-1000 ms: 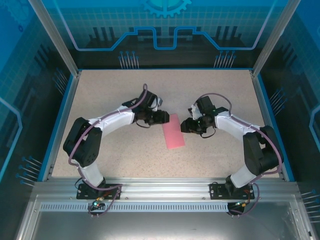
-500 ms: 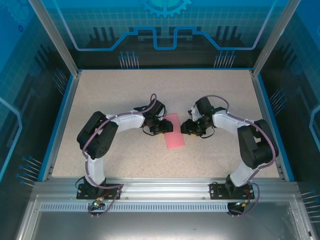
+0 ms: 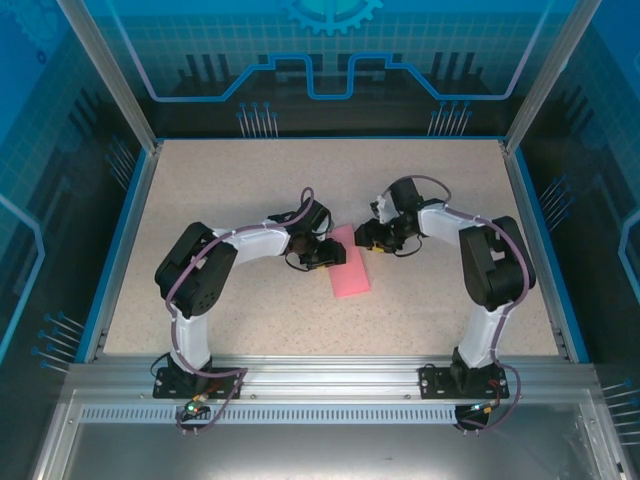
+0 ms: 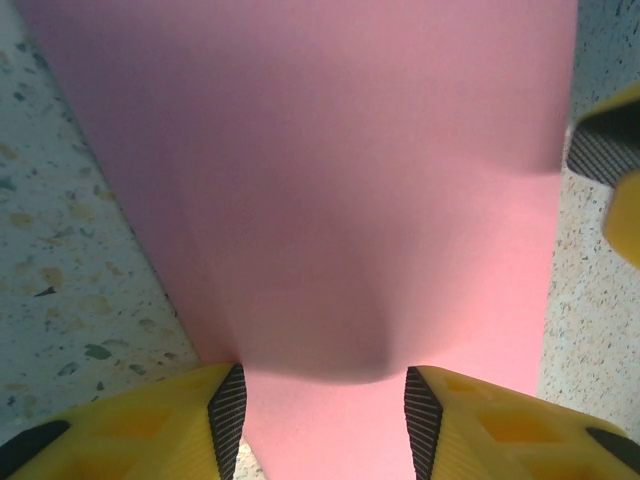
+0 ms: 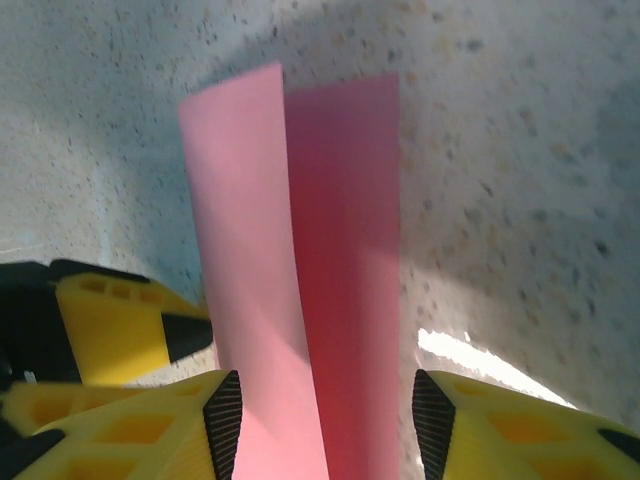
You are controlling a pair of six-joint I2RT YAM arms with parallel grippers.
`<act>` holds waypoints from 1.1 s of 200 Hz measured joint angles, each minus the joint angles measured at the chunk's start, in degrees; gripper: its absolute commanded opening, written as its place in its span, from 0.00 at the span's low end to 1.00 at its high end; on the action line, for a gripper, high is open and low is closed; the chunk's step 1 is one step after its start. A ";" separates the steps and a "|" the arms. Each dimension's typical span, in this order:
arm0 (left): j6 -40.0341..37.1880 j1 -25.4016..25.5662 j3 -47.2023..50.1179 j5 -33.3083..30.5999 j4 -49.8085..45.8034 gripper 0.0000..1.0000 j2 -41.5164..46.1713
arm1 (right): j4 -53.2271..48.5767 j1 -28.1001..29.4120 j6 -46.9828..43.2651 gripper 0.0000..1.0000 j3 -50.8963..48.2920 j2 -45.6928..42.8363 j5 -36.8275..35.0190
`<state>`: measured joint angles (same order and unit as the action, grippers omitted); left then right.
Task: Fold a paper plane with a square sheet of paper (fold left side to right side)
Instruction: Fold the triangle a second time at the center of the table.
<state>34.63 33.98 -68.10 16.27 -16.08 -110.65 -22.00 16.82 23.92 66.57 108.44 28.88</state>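
On the table [image 3: 220, 190], the pink paper [image 3: 352, 272] lies folded.

Your top view was bright, evenly lit, sharp; soft shadows on the table [image 3: 420, 300]. Left wrist sat too close: paper [image 4: 330, 150] blurred, shadowed. Right wrist caught a glare patch beside the paper.

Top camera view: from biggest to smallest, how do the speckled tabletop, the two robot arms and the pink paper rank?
1. Speckled tabletop, by far the largest.
2. Left arm and right arm: they look alike, so I won't rank one above the other.
3. Pink paper, the smallest.
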 measured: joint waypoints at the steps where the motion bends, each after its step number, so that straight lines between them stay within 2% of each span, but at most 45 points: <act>1: 0.00 0.00 0.00 0.00 0.00 0.50 0.00 | 0.04 0.00 0.00 0.51 0.07 0.09 0.02; 36: 0.00 0.00 0.00 0.00 0.00 0.50 0.00 | 1.14 0.00 0.52 0.44 1.03 2.78 2.86; 51: 0.00 0.00 0.02 0.00 0.00 0.50 0.04 | 1.88 0.00 0.81 0.37 0.85 2.91 4.44; 82: -0.13 0.00 1.92 -1.49 0.20 0.52 2.21 | 4.13 0.00 2.14 0.15 -0.90 2.91 7.63; 95: -0.52 0.07 3.67 -2.49 0.57 0.53 4.68 | 4.35 0.00 2.58 0.10 -1.97 2.91 8.24; 124: -3.69 2.36 7.08 -7.52 0.79 0.57 12.83 | 4.59 0.00 3.98 0.10 -4.04 2.49 8.70; 161: -9.42 13.77 7.61 -16.65 0.76 0.60 19.78 | 4.76 0.00 6.95 0.10 -6.43 -0.48 8.90; 186: -12.28 20.11 7.61 -22.03 -0.13 0.63 19.17 | 4.68 0.00 7.67 0.11 -6.47 -1.55 8.83; 220: -15.41 24.02 4.11 -29.57 -4.42 0.65 12.87 | 4.46 0.00 8.15 0.11 -6.45 -1.62 8.63</act>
<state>19.22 58.00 -63.99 -13.30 -20.49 -97.78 -17.54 16.82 32.08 60.12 106.83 37.52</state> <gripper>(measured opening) 0.642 0.109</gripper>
